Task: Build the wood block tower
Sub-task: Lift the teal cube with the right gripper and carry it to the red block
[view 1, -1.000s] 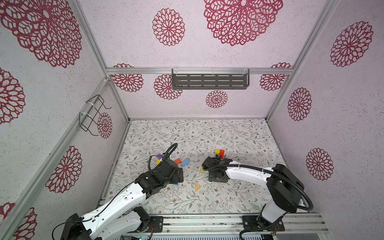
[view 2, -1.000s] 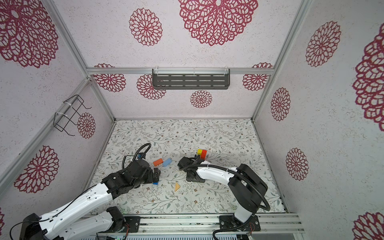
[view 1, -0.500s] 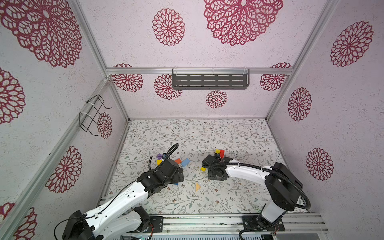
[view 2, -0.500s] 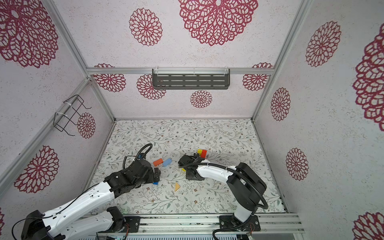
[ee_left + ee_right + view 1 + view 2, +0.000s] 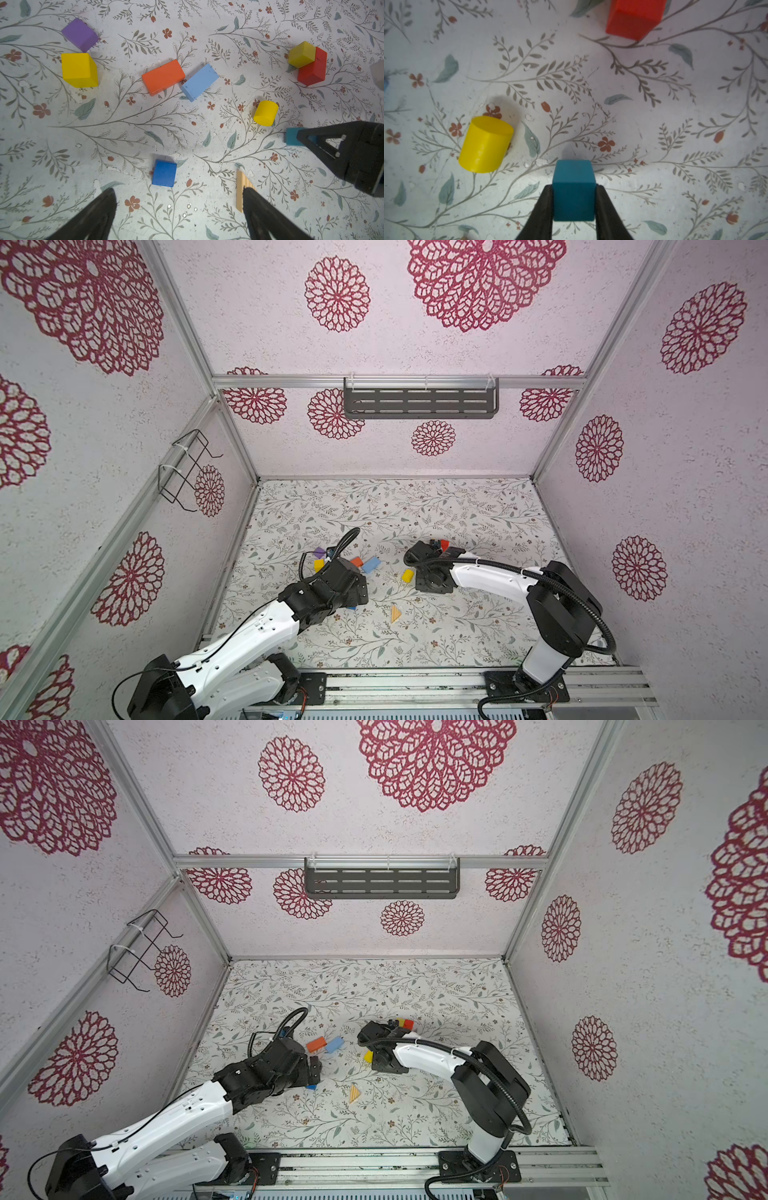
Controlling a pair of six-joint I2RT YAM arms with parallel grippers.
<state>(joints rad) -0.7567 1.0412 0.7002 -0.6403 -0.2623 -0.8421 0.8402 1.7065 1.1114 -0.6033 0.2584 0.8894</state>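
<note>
The right hand (image 5: pixel 573 187) has pinched in around the teal block (image 5: pixel 573 176), right wrist view. Left wrist view: the left hand (image 5: pixel 178 199) is spread wide by the blue cube (image 5: pixel 164 173). In both top views, the red-and-yellow tower (image 5: pixel 406 1024) stands on the worktop (image 5: pixel 415 986).

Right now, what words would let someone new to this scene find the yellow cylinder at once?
On the floral table, find the right tool, closed on a teal cube. In both top views the yellow cylinder sits alone just left of it, between it and the light blue brick. It is the only round block; all the rest have flat sides.
</note>
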